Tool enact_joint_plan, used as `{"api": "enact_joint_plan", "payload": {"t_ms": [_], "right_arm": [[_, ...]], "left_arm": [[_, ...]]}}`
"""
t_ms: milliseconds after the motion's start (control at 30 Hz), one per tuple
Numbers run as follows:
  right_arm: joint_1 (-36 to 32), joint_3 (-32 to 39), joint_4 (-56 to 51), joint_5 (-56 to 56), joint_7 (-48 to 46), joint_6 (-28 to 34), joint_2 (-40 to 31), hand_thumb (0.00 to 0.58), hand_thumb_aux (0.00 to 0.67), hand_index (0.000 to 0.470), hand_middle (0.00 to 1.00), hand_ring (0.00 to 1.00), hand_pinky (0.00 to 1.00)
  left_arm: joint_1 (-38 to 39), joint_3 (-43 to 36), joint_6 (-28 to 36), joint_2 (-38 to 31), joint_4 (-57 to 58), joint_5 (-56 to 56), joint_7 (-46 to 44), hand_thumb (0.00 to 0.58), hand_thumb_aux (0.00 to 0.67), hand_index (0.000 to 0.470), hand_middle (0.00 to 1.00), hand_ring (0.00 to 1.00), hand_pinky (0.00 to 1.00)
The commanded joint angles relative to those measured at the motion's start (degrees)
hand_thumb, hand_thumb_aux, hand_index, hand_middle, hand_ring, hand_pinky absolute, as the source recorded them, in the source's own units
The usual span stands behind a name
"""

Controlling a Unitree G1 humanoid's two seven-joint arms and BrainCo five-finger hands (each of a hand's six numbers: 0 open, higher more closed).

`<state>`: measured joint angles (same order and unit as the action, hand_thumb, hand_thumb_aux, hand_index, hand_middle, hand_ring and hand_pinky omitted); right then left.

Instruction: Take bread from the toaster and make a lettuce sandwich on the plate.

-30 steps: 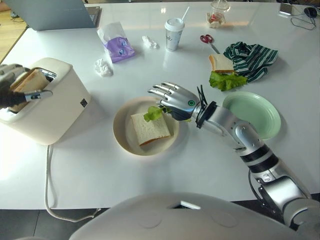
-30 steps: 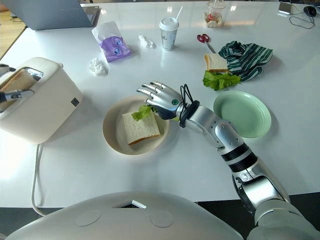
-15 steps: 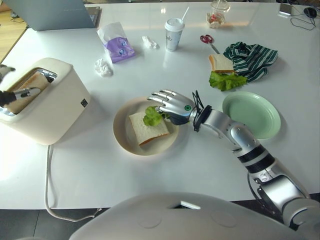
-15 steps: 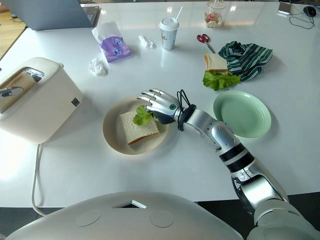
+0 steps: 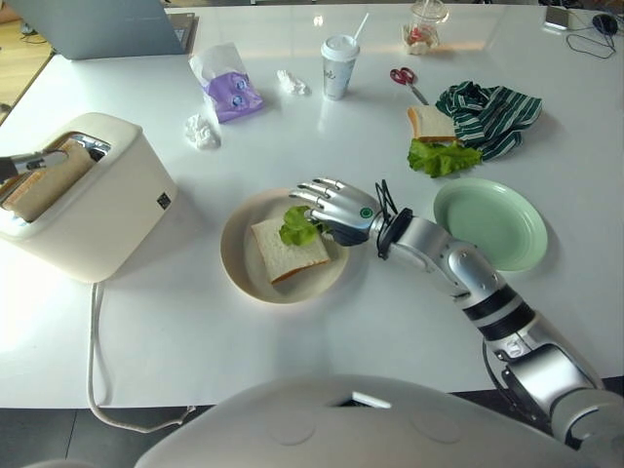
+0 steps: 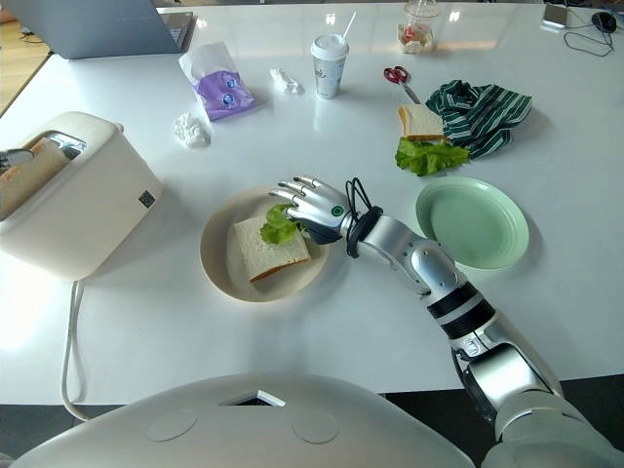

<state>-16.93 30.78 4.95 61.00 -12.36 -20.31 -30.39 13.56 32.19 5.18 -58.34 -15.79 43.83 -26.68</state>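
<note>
A beige plate [image 5: 237, 271] in the table's middle carries one slice of white bread [image 5: 290, 253]. My right hand [image 5: 338, 204] hovers over the plate's right rim, fingers nearly open beside a small lettuce leaf [image 5: 295, 226] that touches the slice's top corner. At the left stands a white toaster [image 5: 107, 200] with a browned slice of bread [image 5: 44, 182] sticking out of its slot. Just a grey tip of my left hand [image 5: 18, 164] shows at the left edge, beside that slice.
A green plate [image 5: 499, 224] lies right of my right forearm. Behind it are a second bread slice [image 5: 430, 123], more lettuce [image 5: 444, 157] and a striped cloth [image 5: 492, 110]. Further back stand a paper cup [image 5: 338, 66], scissors [image 5: 408, 81], a tissue pack [image 5: 227, 88] and a laptop [image 5: 97, 24].
My right hand has lowered the lettuce leaf onto the bread on the plate. My left hand has drawn back from the toaster toward the left edge.
</note>
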Motion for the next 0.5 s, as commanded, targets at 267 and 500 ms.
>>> {"api": "enact_joint_plan", "payload": {"t_ms": [267, 500], "right_arm": [[-0.79, 0.79, 4.33, 0.15, -3.03, 0.46, 2.14, 0.580, 0.670, 0.470, 0.00, 0.00, 0.00], [-2.88, 3.79, 1.63, 1.89, -3.45, -0.02, 5.43, 0.580, 0.670, 0.470, 0.00, 0.00, 0.00]], "left_arm": [[3.14, -2.69, -0.46, 0.00, 1.72, -0.32, -2.44, 0.198, 0.126, 0.088, 0.00, 0.00, 0.00], [3.37, -3.42, -0.08, -0.06, 0.98, 0.16, -2.69, 0.301, 0.205, 0.144, 0.00, 0.00, 0.00]]}}
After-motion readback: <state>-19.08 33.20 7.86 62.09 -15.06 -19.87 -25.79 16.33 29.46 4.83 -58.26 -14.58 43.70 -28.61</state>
